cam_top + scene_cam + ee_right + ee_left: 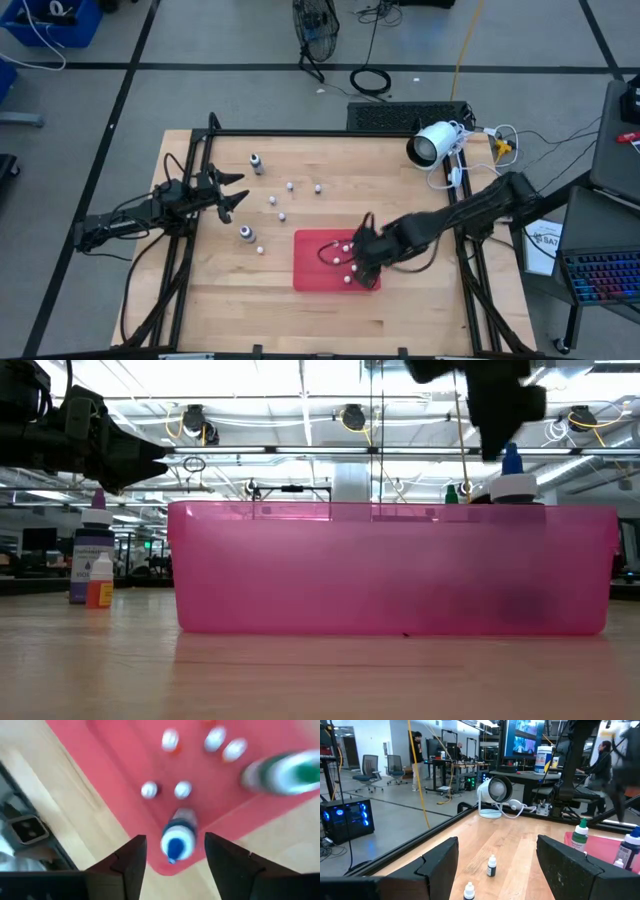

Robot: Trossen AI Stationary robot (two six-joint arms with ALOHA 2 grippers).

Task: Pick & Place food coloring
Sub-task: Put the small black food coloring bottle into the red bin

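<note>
The food coloring is a set of tiny bottles. Several stand in the red tray (310,275), among them a blue-capped one (177,840) and a green-capped one (280,772). Two dark bottles (256,163) (246,234) and several small whitish ones (282,215) stand upright on the wood to the tray's left. My right gripper (352,258) hangs open over the tray, pointing steeply down. Its fingers stand on either side of the blue-capped bottle (512,460) and above it, clear of it. My left gripper (235,195) waits open and level at the table's left, with nothing between its fingers.
A white camera (432,145) with its cables sits at the table's far right corner. Black frame rails (190,250) run along the left and right edges. Bare wood (240,300) lies between the tray and the near edge. People stand in the room beyond the table.
</note>
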